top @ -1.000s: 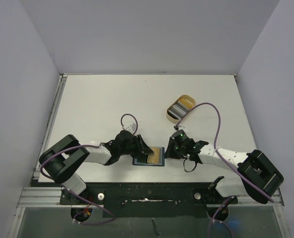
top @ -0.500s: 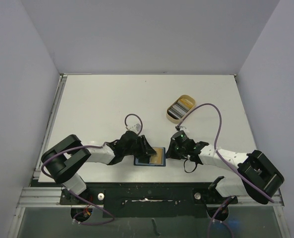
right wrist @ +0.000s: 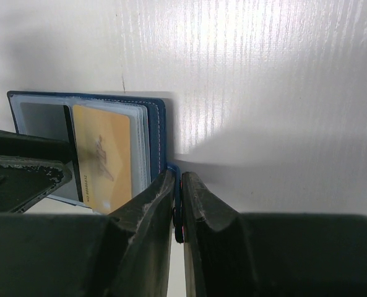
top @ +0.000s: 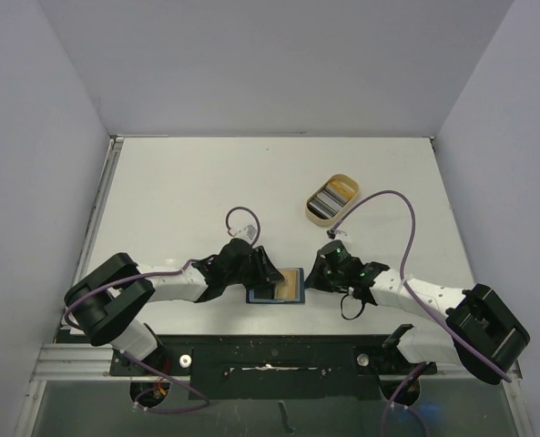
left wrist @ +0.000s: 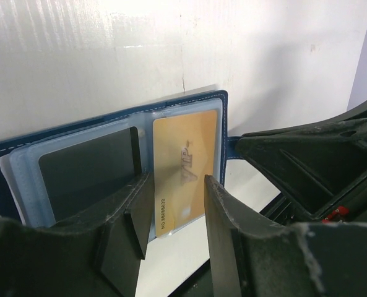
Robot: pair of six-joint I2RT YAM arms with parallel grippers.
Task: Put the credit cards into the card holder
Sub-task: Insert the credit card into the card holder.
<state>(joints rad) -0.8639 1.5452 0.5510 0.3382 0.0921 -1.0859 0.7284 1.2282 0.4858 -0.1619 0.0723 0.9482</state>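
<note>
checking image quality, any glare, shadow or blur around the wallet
Left wrist: the white table is bright but not blown out along the top, the gold card in the open navy-blue wallet reads sharp, the left tool looks slightly soft. Right wrist: a broad soft shadow lies on the table beside the wallet. Top external: even light, no glare.
</note>
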